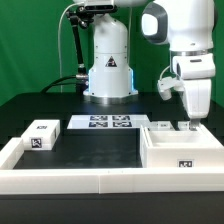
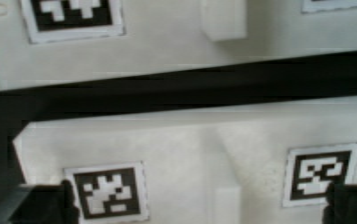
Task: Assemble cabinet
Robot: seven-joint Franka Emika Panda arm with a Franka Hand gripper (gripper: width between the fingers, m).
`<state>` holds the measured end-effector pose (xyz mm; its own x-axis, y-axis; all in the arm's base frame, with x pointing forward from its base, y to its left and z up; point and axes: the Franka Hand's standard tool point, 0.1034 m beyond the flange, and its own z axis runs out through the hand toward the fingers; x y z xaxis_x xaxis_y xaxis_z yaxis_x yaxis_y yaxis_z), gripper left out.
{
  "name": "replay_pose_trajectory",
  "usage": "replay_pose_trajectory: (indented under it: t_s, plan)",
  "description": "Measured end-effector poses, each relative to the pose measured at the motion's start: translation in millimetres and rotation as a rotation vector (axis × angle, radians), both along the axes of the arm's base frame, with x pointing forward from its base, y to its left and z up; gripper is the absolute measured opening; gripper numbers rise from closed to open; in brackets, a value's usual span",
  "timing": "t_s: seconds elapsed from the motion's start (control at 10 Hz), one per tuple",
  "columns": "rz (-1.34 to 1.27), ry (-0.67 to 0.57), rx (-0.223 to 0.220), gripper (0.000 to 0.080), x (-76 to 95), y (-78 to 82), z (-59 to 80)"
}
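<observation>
The cabinet's white box body (image 1: 180, 150) stands at the exterior view's right, with a marker tag on its front. My gripper (image 1: 188, 126) is down just behind its rear edge, next to small white parts (image 1: 160, 125) there. In the wrist view my gripper (image 2: 194, 205) is open, with its dark fingertips (image 2: 33, 205) at the picture's two sides. Between them lies a white cabinet panel (image 2: 210, 160) with two marker tags. Beyond a dark gap is another white part (image 2: 157, 45) with tags. A small white block (image 1: 42, 135) with tags lies at the exterior view's left.
The marker board (image 1: 105, 122) lies flat before the robot base (image 1: 108, 70). A long low white border wall (image 1: 70, 178) runs along the front and the exterior view's left. The table top is black.
</observation>
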<state>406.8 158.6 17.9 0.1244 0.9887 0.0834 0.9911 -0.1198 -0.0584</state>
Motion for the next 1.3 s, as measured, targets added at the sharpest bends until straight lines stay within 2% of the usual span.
replay_pose_trajectory:
  t_s: [0.2, 0.3, 0.4, 0.5, 1.0, 1.1, 1.3]
  plan:
    - [0.0, 0.013, 0.002, 0.0402, -2.7, 1.2, -5.9]
    - [0.0, 0.014, 0.002, 0.0402, -3.1, 1.3, -6.3]
    - [0.0, 0.014, 0.002, 0.0215, -3.1, 1.3, -6.4]
    - [0.0, 0.012, 0.002, 0.0084, -2.5, 1.5, -6.1]
    - [-0.005, 0.0, 0.004, 0.007, 1.5, -0.1, -2.5]
    - [-0.012, -0.005, 0.002, 0.007, 1.8, 0.0, 1.0]
    - [-0.024, -0.026, -0.01, 0.007, 3.9, -1.4, 17.8]
